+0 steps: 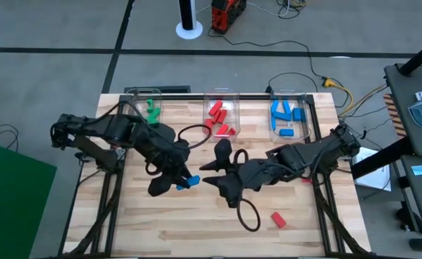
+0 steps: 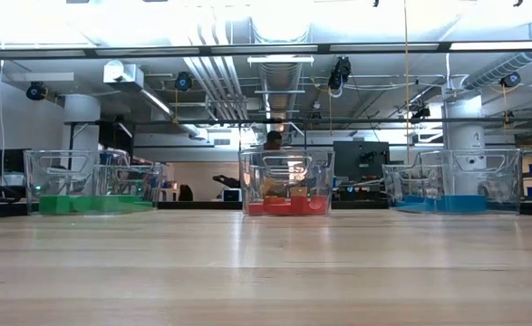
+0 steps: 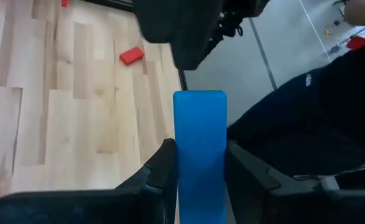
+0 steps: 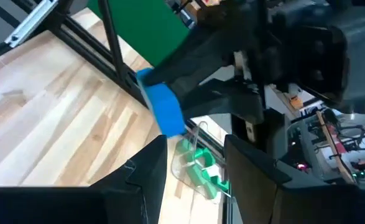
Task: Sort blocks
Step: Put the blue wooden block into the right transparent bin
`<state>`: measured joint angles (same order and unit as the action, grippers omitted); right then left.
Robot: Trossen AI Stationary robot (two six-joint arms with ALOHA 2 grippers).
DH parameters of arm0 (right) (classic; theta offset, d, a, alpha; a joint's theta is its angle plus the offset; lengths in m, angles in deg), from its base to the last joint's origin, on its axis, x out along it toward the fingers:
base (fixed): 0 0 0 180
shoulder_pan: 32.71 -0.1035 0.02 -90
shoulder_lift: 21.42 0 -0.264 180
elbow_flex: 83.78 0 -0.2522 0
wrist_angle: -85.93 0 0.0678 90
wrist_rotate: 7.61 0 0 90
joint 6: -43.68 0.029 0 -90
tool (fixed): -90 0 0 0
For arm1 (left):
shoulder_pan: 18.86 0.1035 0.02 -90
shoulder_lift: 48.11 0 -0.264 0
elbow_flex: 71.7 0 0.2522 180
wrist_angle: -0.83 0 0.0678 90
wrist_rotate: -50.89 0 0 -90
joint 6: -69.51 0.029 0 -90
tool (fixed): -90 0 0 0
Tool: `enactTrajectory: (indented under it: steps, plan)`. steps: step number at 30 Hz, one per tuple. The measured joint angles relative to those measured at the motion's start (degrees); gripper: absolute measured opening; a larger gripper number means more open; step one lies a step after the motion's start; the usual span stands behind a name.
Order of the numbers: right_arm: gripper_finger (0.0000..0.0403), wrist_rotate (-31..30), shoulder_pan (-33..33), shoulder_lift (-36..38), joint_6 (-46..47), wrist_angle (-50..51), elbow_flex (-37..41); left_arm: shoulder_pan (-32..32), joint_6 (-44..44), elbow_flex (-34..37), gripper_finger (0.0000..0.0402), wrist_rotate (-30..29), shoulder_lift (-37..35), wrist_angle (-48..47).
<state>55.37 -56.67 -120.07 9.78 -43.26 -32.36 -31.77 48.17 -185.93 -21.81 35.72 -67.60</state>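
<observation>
Fingers of the left gripper (image 3: 198,180) clamped a blue block (image 3: 199,149), its long axis pointing toward the right gripper (image 4: 194,162), which seemingly gaped empty, just beside.

1. Blue block (image 3: 199,149): your left wrist view cuts its lower end off at the picture's edge, between the left hand (image 3: 198,177)'s fingers.
2. Right hand (image 1: 209,173): from above, its two fingertips show apart; you can see a gap between them there.
3. Both arms: the low view shows you neither.
4. Green bin (image 1: 147,109): the left arm covers part of it from above, so you cannot count its blocks.
</observation>
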Motion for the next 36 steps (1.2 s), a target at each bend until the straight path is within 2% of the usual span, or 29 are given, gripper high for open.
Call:
enactTrajectory:
  steps: [6, 13, 17, 26, 36]
  plan:
    - [0.0159, 4.89, 0.38, -0.04, -0.6, 0.28, 0.06, 0.78, 1.46, 0.0, 0.0086, 0.24, 0.24, -0.31]
    - [0.0148, 4.98, 0.79, -0.04, -0.67, 0.21, 0.46, 1.84, 2.24, 0.0, 0.0086, 0.34, 1.28, -0.18]
    - [0.0147, 5.02, 1.34, -0.04, -0.73, 0.28, 0.46, 1.84, 3.86, 0.0, 0.0086, 2.81, 2.58, 0.6]
    - [0.016, 6.5, 1.37, -0.04, -0.63, 3.44, 0.69, 2.8, 4.97, 0.02, 0.0086, 2.99, 2.98, 0.77]
    - [0.0145, 7.78, 1.39, -0.04, -0.64, 3.44, 0.86, 3.02, 4.82, 0.02, 0.0086, 3.29, 3.06, 1.67]
